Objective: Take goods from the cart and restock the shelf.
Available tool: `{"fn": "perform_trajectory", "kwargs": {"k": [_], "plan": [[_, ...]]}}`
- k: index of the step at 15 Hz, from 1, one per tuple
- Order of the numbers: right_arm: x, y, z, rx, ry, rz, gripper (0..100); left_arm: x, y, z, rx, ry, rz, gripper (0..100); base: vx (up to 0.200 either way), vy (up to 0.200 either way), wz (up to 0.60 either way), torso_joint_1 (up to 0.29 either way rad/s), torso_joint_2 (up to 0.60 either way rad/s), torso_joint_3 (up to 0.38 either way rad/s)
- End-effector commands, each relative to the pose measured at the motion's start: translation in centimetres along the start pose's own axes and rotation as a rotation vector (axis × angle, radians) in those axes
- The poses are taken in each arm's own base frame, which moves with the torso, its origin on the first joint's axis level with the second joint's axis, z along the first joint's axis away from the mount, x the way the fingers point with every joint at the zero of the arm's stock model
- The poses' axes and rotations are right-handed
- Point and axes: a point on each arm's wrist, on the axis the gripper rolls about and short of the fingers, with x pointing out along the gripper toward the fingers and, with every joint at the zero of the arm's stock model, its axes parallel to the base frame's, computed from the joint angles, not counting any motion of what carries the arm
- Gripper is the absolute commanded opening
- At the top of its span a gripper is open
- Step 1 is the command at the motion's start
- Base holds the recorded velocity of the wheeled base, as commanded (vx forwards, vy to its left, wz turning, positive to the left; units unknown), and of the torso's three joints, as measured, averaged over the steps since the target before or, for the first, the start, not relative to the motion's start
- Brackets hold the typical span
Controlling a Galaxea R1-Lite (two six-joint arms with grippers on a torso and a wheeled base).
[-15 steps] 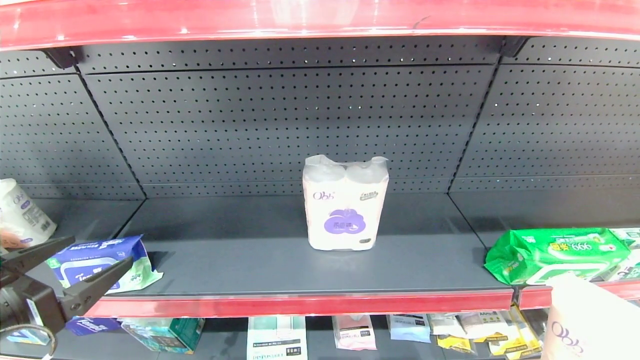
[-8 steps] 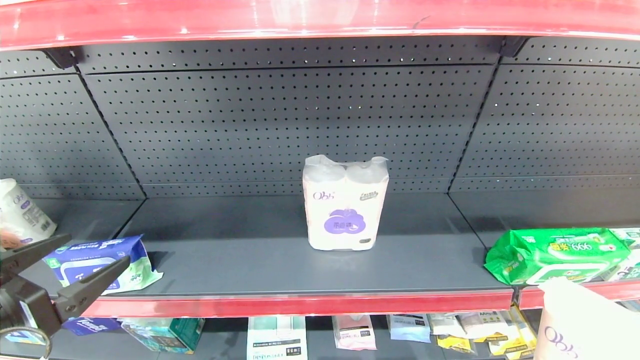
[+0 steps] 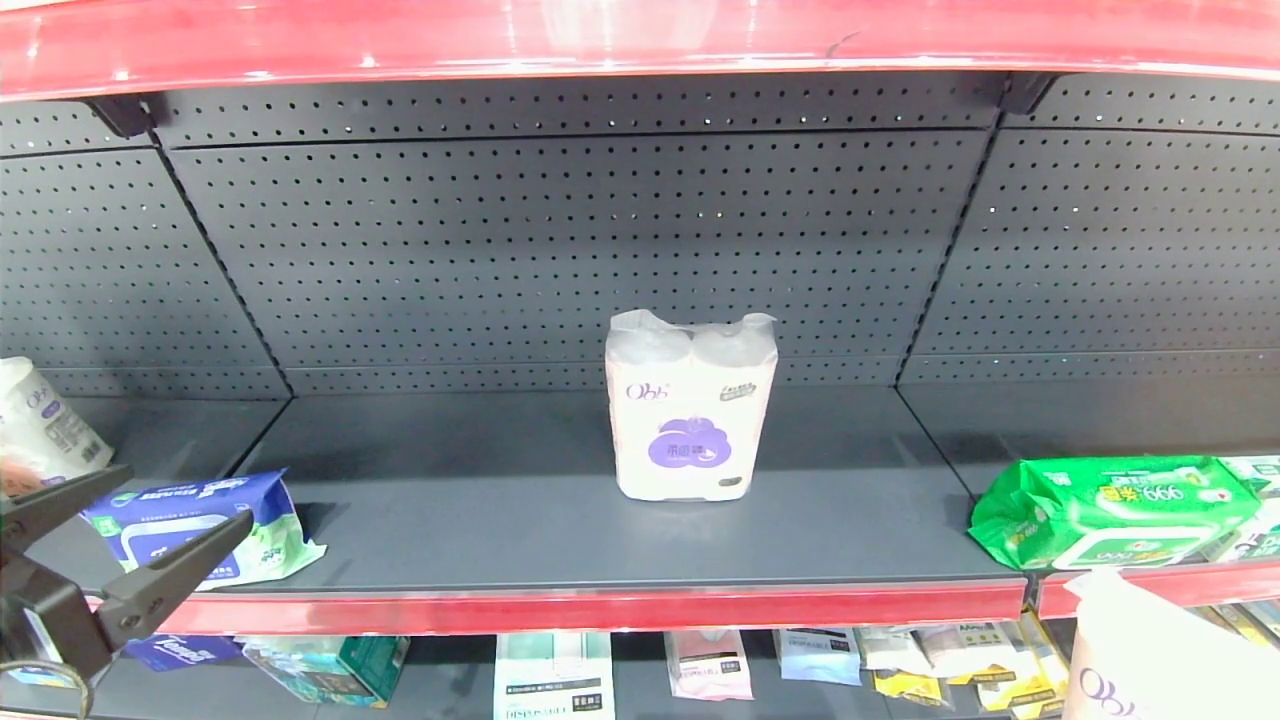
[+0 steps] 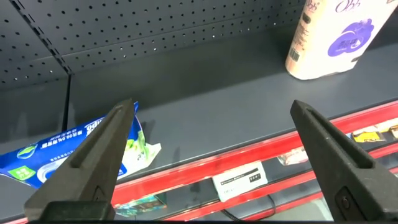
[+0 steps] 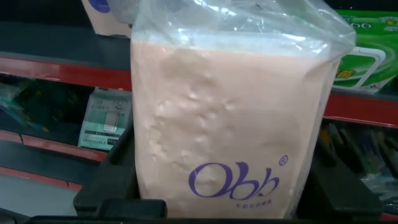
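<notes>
So you've got three tissue roll packs (image 3: 690, 415) up there: that one mid-shelf, plus the far-left pack (image 3: 45, 425) and the bottom-right pack (image 3: 1150, 650). Then one blue wipes pack (image 3: 195, 525) and one green wipes pack (image 3: 1110, 510) you can count for sure. The lower-shelf packets (image 3: 708, 660) overlap too much to count.

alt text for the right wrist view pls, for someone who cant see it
A pink tissue pack in clear wrap is clamped in the right gripper, held up in front of a red-edged shelf. A green wipes pack lies on that shelf behind it.
</notes>
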Motion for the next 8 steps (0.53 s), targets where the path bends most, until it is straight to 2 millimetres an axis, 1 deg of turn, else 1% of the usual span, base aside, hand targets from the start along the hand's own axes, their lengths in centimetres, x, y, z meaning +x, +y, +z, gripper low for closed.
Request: {"fn": "perform_trajectory", "kwargs": {"k": [1,8], "plan": [[0.01,0.0,0.01,0.0,0.001,0.001,0,0.11,0.09,0.31,0.002,-0.007,0.0,100,0.0,0.0,0.0,0.0,0.0,0.0],[0.01,0.0,0.01,0.0,0.001,0.001,0,0.39,0.05,0.08,-0.001,0.009,-0.019,100,0.0,0.0,0.0,0.0,0.0,0.0]]}}
